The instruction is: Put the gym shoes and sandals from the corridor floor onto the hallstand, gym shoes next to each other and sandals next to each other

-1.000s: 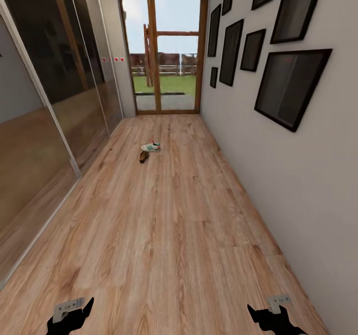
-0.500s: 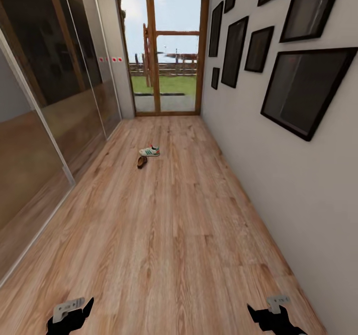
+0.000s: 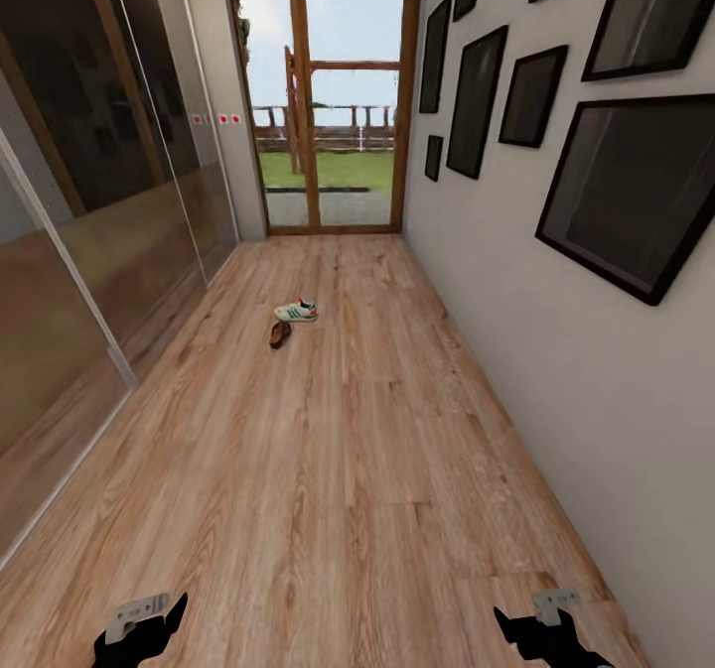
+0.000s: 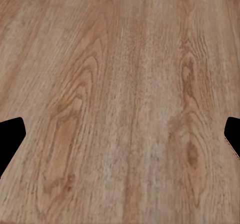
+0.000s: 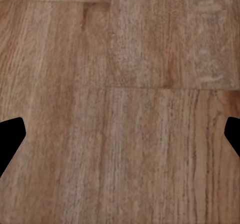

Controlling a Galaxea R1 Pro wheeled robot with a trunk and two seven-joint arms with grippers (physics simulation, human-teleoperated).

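One gym shoe [image 3: 297,311] and one sandal [image 3: 280,334] lie side by side on the corridor floor [image 3: 348,469], far ahead near the glass door [image 3: 328,102]. The left gripper [image 4: 120,134] and right gripper [image 5: 120,134] hang over bare planks, fingers spread wide and empty.

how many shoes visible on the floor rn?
2. One gym shoe lies far down the corridor floor, left of centre; one sandal lies just in front of it, toward the robot. The other pair isn't seen and may be hidden or out of frame.
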